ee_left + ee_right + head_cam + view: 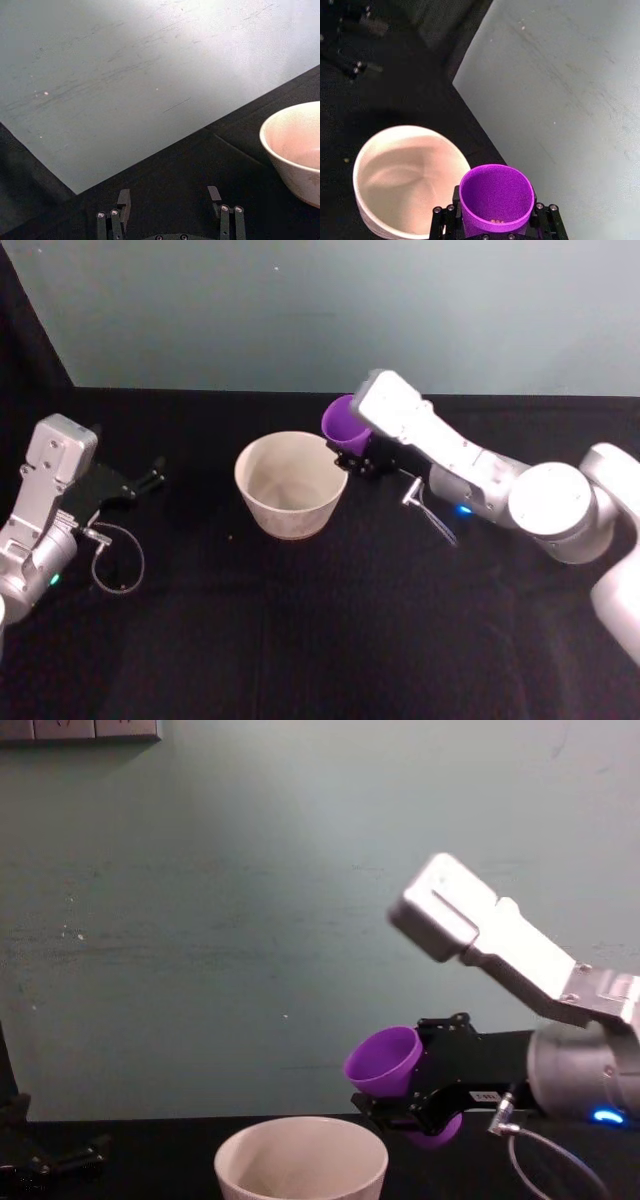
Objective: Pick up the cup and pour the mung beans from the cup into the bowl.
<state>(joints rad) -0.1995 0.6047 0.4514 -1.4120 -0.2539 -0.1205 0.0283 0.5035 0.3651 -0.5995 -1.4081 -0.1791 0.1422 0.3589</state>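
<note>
My right gripper (358, 453) is shut on the purple cup (344, 423), holding it in the air beside the right rim of the off-white bowl (291, 483). From the chest view the cup (385, 1062) tilts toward the bowl (301, 1157), its mouth higher than the rim. A few mung beans (496, 220) lie inside the cup (496, 199), with the bowl (405, 177) next to it. The left gripper (140, 481) rests open on the table to the left of the bowl, its fingers (123, 201) spread with nothing between them.
A black cloth covers the table (300, 640). A pale green wall (330, 310) stands close behind the bowl and cup. Loose cables (118, 565) hang off both arms near the table. One stray bean (230, 536) lies left of the bowl.
</note>
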